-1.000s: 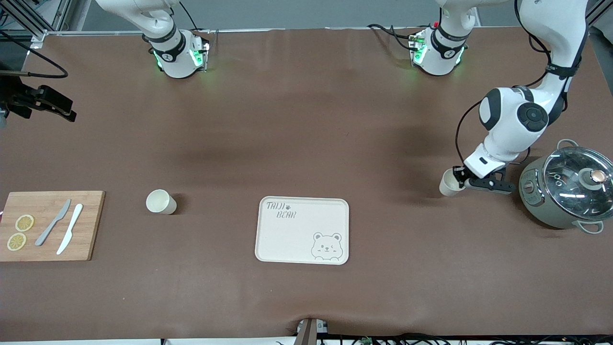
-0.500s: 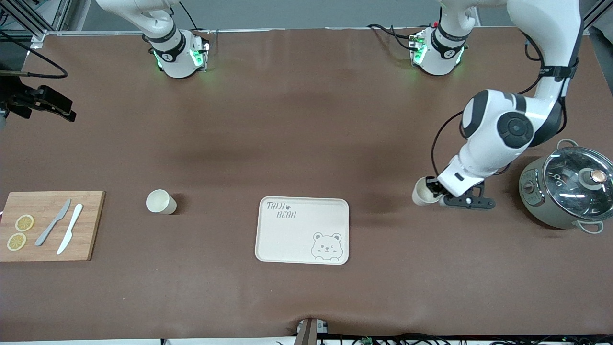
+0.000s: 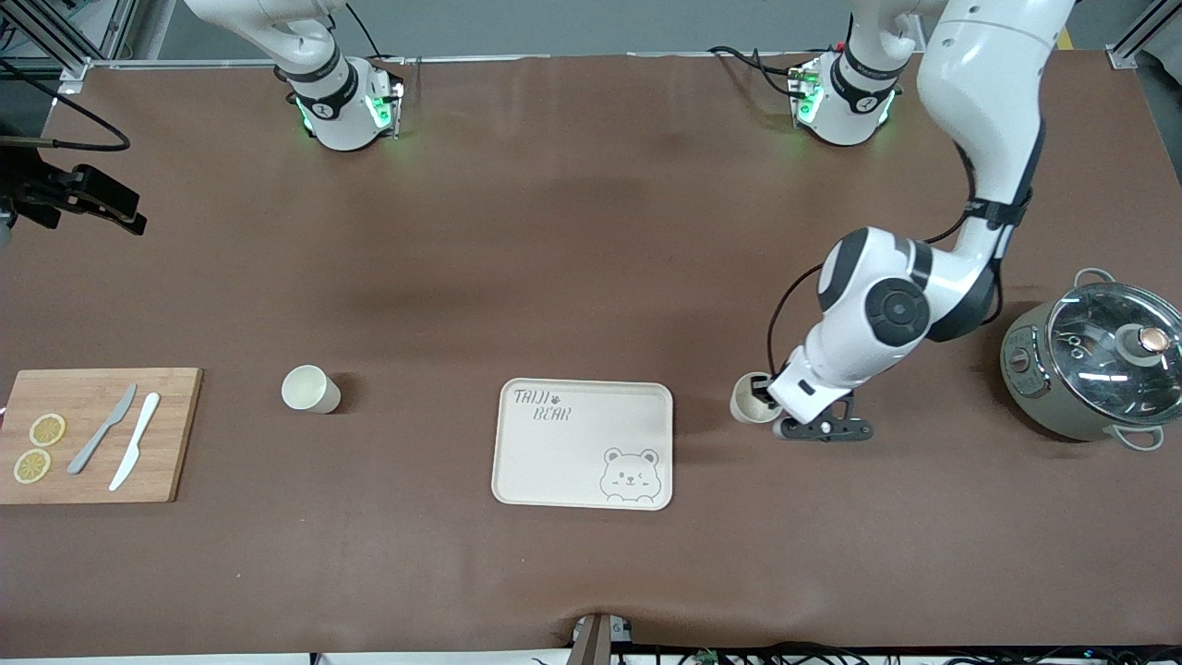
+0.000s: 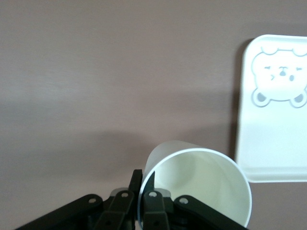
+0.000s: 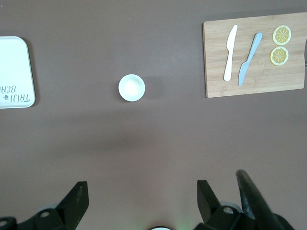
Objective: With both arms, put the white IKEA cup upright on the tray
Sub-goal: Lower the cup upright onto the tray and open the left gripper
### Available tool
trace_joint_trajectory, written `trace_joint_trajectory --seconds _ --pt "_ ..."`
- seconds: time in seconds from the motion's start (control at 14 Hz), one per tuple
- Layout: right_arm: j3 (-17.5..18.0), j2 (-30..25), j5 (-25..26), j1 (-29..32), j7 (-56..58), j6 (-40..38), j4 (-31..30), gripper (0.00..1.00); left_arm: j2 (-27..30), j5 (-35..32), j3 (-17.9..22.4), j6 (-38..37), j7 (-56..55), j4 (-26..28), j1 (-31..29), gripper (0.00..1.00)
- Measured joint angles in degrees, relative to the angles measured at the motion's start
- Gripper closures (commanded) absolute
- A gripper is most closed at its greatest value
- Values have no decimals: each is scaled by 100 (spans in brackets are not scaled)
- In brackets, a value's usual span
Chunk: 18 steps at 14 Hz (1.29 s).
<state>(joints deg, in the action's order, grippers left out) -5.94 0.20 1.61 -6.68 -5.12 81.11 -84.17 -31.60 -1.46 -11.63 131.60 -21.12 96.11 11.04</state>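
Note:
My left gripper [image 3: 765,403] is shut on the rim of a white cup [image 3: 749,401], one finger inside and one outside, and holds it over the table just beside the cream bear tray [image 3: 584,443], toward the left arm's end. In the left wrist view the cup [image 4: 201,182] sits against my gripper [image 4: 145,184], with the tray's bear corner [image 4: 273,105] near. A second white cup [image 3: 308,389] stands upright on the table between the tray and the cutting board; it also shows in the right wrist view [image 5: 131,87]. My right gripper [image 5: 141,199] is open, high above the table, at the left edge of the front view.
A wooden cutting board [image 3: 175,434] with two knives and lemon slices lies at the right arm's end. A green pot with a glass lid [image 3: 1090,360] stands at the left arm's end. My right gripper [image 3: 83,199] juts in at the right arm's end.
My left arm has carried its cup from beside the pot toward the tray, now close to the tray's edge. The right arm and second cup have not moved.

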Motion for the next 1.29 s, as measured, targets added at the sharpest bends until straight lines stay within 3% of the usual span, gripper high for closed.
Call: trace_joint_trajectory --seconds 0.43,0.93,1.29 --pt "-4 0 0 1 0 0 0 0 -632 0 -2 -7 -1016 -631 723 100" --pt "-4 0 0 1 0 0 0 0 -1154 0 35 -20 -1272 -1331 1034 100" --pt "-4 2 0 1 0 0 0 0 -1454 0 473 -13 -1488 -1678 1522 100"
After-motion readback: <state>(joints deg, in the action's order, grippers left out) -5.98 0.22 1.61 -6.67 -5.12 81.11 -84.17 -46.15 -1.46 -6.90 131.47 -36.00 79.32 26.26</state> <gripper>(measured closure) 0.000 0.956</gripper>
